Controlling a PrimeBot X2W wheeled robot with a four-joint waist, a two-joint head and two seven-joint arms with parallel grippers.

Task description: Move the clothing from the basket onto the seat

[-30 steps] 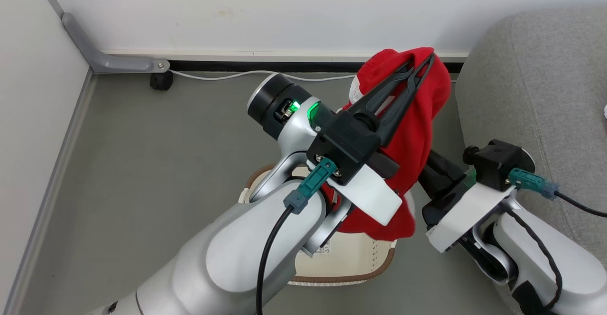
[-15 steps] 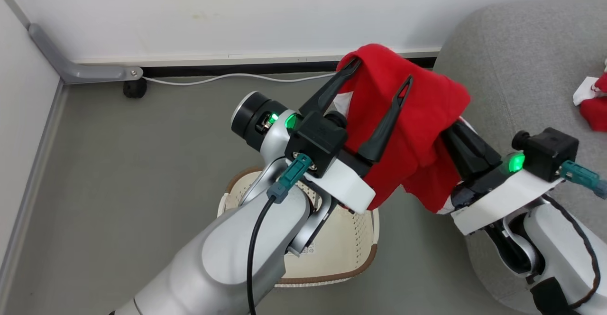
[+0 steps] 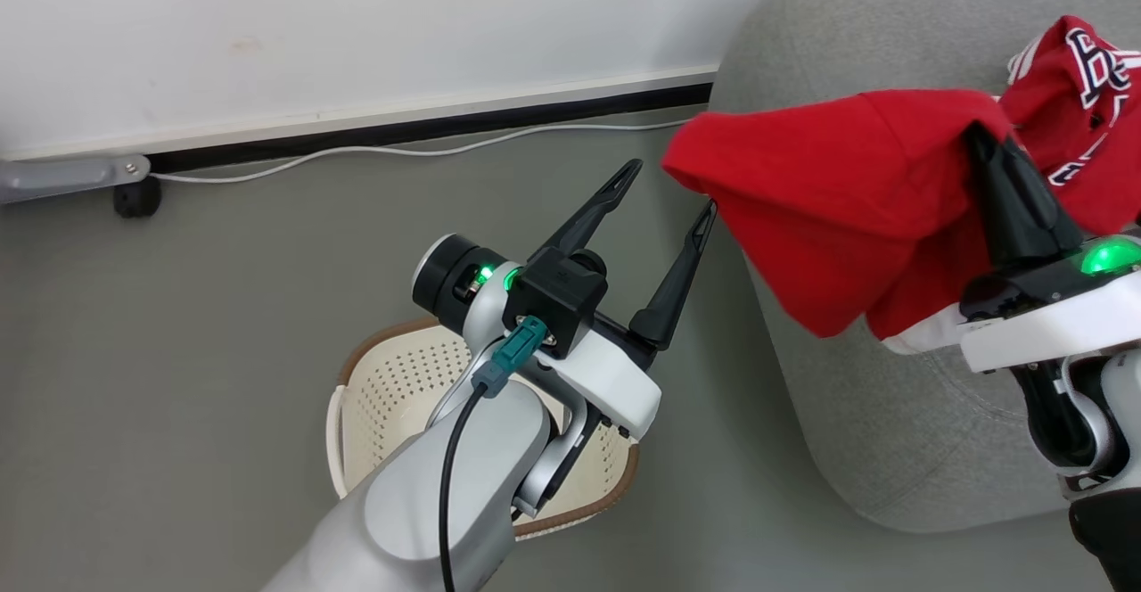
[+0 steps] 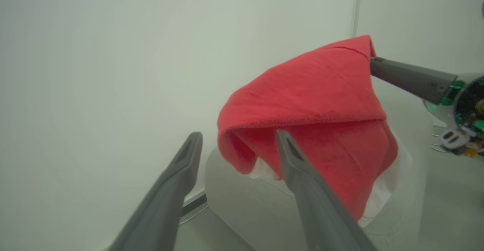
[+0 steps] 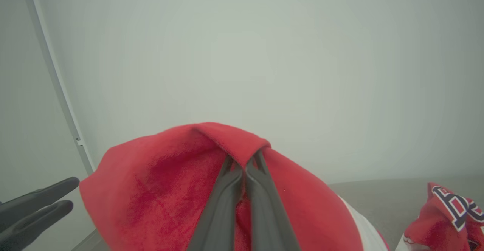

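Left pincer first: it's spread wide with nothing between its two dark fingers. It pokes up and to the right above the cream-white perforated plastic basket with the brown woven-look rim. We can't spot any red in the part of the basket that the silver forearm doesn't cover.

Right next to those open fingertips hangs the plain red fleecy garment, with a white edge peeking out underneath. We can't tell if the nearer fingertip brushes it or not. It's pinched at a fold along its top by the right pincer, whose fingers are pressed tight together on the cloth.

From that pinch the cloth stretches sideways back toward the left pincer. It drapes in the air over the rounded left end of the big light-grey upholstered sofa. So the right arm is the one that's got it, and the seat sits below and further right. Our guess is the next bit is just a carry to the right and a drop.

Far right, a second red garment with white stripes and big navy block letters outlined in white is lying on the sofa.
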